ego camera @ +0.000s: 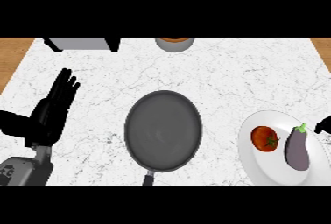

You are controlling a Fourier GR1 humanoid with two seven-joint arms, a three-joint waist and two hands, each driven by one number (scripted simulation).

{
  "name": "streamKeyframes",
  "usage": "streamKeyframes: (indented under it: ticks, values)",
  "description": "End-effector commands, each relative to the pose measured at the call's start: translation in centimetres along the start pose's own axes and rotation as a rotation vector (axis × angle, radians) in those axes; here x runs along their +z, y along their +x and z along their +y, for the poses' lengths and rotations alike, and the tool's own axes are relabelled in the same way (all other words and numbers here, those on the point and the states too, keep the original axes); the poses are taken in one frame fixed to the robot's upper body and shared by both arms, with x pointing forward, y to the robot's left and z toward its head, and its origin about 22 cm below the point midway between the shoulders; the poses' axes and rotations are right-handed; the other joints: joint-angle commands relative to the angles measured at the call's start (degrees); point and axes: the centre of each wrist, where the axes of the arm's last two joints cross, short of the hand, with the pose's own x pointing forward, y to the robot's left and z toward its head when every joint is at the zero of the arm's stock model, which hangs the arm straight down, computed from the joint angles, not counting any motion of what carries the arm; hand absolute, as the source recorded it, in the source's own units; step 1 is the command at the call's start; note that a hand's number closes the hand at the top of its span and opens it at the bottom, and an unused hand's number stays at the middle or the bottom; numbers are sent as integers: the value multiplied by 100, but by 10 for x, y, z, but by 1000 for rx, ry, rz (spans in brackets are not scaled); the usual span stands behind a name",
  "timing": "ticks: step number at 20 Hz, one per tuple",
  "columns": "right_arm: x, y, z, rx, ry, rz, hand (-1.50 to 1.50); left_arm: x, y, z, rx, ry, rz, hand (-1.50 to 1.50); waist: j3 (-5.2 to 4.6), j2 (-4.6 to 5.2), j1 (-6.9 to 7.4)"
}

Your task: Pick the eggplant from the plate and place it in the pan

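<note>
- Eggplant (297, 151): purple, green stem end pointing far; it lies lengthwise on the right half of the white plate (265, 167), at the near right of the marble counter (226, 78).
- Tomato (264, 138): red, on the same plate, just left of the eggplant.
- Pan (163, 130): dark grey and round, at the counter's centre, handle pointing toward the near edge; it lies left of the plate without touching it.
- Left hand (50, 111): at the left, released, fingers straight and pointing far, grasping nothing, apart from the pan.
- Right hand (323, 125): only a black sliver shows at the right edge, just beside the eggplant's stem end; whether it is released or clenched cannot be told.
- Far edge: a grey box-shaped appliance (81, 43) at the left and a round container (174, 42) with brown contents at the centre, both cut off by the view.
</note>
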Motion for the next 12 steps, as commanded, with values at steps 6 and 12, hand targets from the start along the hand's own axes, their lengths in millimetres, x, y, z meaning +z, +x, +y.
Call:
streamKeyframes:
  ticks: [6,12]
  values:
    - [55,34,-95,163,115,72,-150,-6,4,0,6,24,61,0,4,-15,148]
    - [26,90,-99,289,214,37,-150,-9,14,-8,8,-4,71,0,-3,-17,309]
